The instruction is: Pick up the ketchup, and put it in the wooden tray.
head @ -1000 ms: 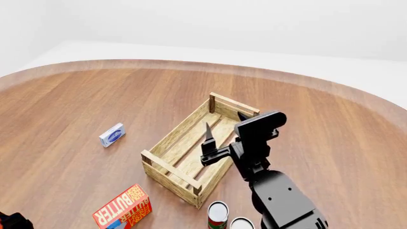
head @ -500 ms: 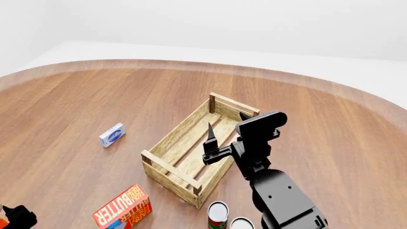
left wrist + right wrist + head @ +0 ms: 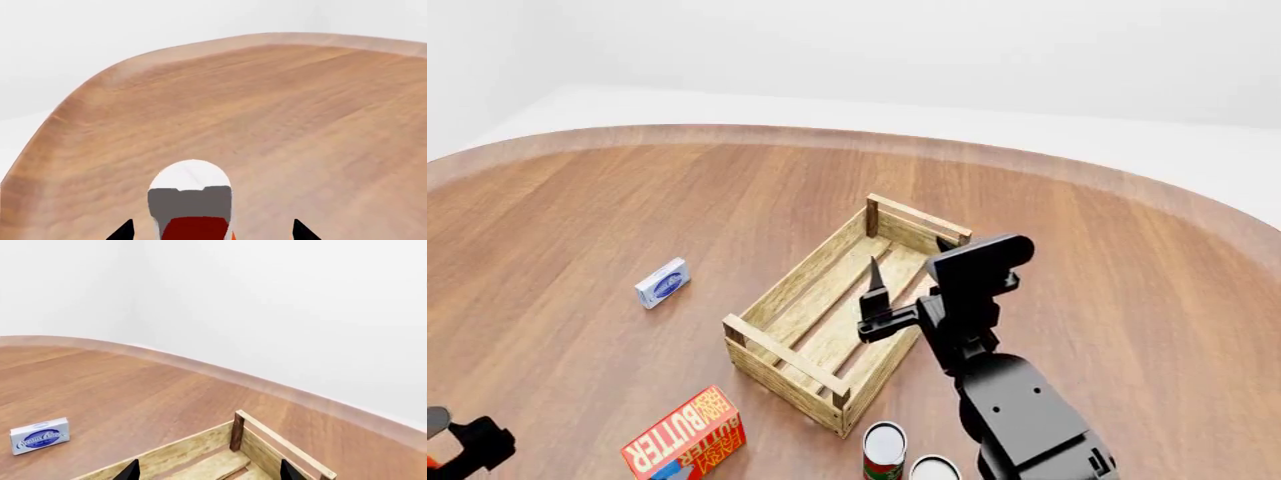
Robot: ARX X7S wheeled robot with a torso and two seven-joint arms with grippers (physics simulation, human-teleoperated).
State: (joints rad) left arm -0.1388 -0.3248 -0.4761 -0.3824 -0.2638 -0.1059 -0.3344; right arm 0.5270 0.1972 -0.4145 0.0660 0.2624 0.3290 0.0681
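The ketchup [image 3: 191, 200] fills the near part of the left wrist view: white cap, grey band, dark red label and a sliver of orange body. It stands between the wide-apart fingertips [image 3: 124, 231] of my left gripper [image 3: 213, 233], which is open and does not touch it. In the head view my left gripper [image 3: 470, 444] is at the bottom left corner, with a bit of orange [image 3: 433, 463] beside it. The wooden tray [image 3: 777, 293] lies mid-table, empty. My right gripper [image 3: 908, 258] hovers open over the tray's right side, and the tray's far corner [image 3: 237, 432] shows in the right wrist view.
A red-and-orange butter box [image 3: 687, 437] lies at the front left. A small blue-and-white box [image 3: 662, 283] sits left of the tray and also shows in the right wrist view [image 3: 39, 435]. Two cans [image 3: 885, 450] stand in front of the tray by my right arm.
My left gripper has risen further into the head view's bottom left corner. My right gripper has drifted slightly right and down over the tray.
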